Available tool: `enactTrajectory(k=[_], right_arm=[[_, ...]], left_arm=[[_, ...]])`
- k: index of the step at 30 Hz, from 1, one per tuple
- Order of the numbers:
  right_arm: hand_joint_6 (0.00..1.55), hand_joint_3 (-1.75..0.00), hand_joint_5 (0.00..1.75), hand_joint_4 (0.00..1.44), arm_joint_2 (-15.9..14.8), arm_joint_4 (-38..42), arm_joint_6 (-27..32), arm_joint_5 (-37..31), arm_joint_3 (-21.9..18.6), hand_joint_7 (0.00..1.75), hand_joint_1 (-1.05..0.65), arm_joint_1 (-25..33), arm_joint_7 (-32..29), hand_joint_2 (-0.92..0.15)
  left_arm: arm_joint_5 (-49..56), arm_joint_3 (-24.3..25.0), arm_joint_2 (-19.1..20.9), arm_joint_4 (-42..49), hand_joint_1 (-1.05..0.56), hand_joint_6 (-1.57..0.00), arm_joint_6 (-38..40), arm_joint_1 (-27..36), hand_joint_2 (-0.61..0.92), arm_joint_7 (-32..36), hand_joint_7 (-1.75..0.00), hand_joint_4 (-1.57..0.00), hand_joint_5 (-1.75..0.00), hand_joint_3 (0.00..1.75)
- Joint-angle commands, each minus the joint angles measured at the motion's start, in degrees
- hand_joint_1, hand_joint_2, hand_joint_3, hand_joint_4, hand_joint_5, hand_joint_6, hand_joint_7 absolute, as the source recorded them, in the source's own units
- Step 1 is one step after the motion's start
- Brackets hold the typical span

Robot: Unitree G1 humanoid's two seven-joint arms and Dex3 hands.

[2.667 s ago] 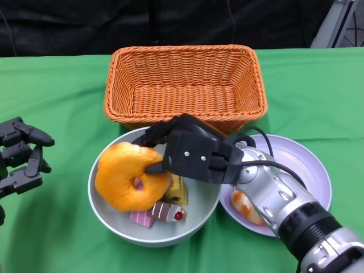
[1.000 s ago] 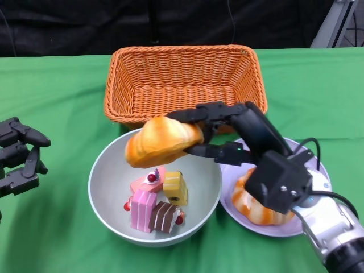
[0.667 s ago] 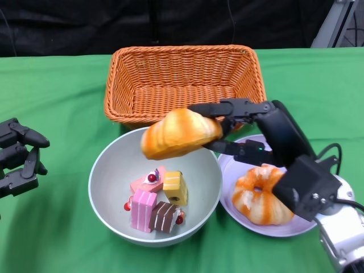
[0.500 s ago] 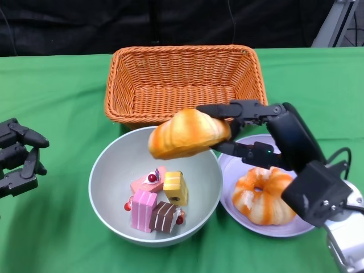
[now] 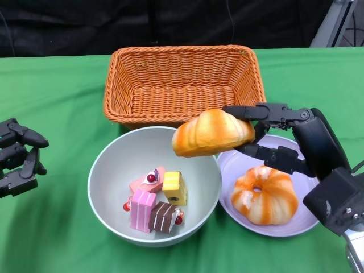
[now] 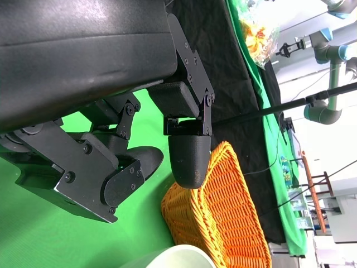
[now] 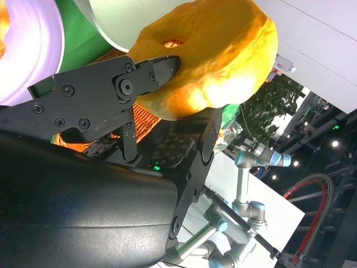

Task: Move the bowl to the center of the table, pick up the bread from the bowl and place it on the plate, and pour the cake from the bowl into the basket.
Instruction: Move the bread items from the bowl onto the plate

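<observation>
Bread (image 5: 212, 132) carried rightward off bowl (image 5: 108, 176), toward plate (image 5: 230, 165), right hand (image 5: 284, 139) gripping

— What colours sit at the middle of the frame?
— A pale grey-green bowl (image 5: 108, 170) holding cake pieces (image 5: 154, 199) in pink, yellow and chocolate brown, three with red cherry dots. Above its right rim, a golden-orange bread (image 5: 213, 132) with pale ridges, pinched by the black right hand (image 5: 284, 139).

— And the upper part?
— An orange woven basket (image 5: 185, 85), its wicker ribbed in fine rows, on a bright green tablecloth (image 5: 57, 91).

— Lower right?
— A lilac plate (image 5: 239, 165) carrying an orange-and-white streaked ring bread (image 5: 264, 194).

— Left edge?
— The black left hand (image 5: 17, 156), against the green.
</observation>
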Motion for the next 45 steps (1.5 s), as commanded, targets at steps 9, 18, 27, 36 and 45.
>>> enactTrajectory(k=[9, 18, 27, 36, 45], right_arm=[[1.18, 0.0, 1.1, 0.84, -5.8, 4.2, -6.4, -8.0, -5.0, 0.05, -0.03, 1.8, -10.7, -0.87], [1.19, 0.0, 1.13, 0.86, -8.2, 14.9, -11.6, -12.8, -5.6, 0.05, -0.03, -2.1, -20.2, -0.86], [1.2, 0.0, 1.15, 0.88, -9.6, 22.1, -12.4, -15.7, -4.8, 0.06, 0.02, -5.0, -26.2, -0.84], [1.2, 0.0, 1.17, 0.87, -10.0, 23.0, -12.6, -15.7, -4.0, 0.05, 0.02, -5.3, -27.5, -0.83], [1.19, 0.0, 1.06, 0.91, -10.7, 29.2, -11.2, -18.8, -0.9, 0.04, 0.0, -7.6, -29.2, -0.83]], left_arm=[[-0.1, 0.2, 1.4, 0.4, -0.02, -0.84, 0.4, -0.9, 0.53, 0.2, -1.25, -0.84, -1.56, 1.11], [-0.6, 0.3, 1.6, 1.2, -0.02, -0.83, 0.6, -1.4, 0.54, -0.5, -1.26, -0.84, -1.57, 1.1], [-0.8, 0.4, 1.8, 1.3, 0.0, -0.82, 0.7, -1.4, 0.54, -0.7, -1.27, -0.83, -1.57, 1.12], [-0.8, 0.4, 1.8, 1.3, 0.0, -0.82, 0.7, -1.4, 0.52, -0.8, -1.28, -0.83, -1.57, 1.14], [-0.9, 0.5, 2.2, 1.6, -0.01, -0.82, 1.1, -1.6, 0.53, -0.8, -1.29, -0.82, -1.58, 1.15]])
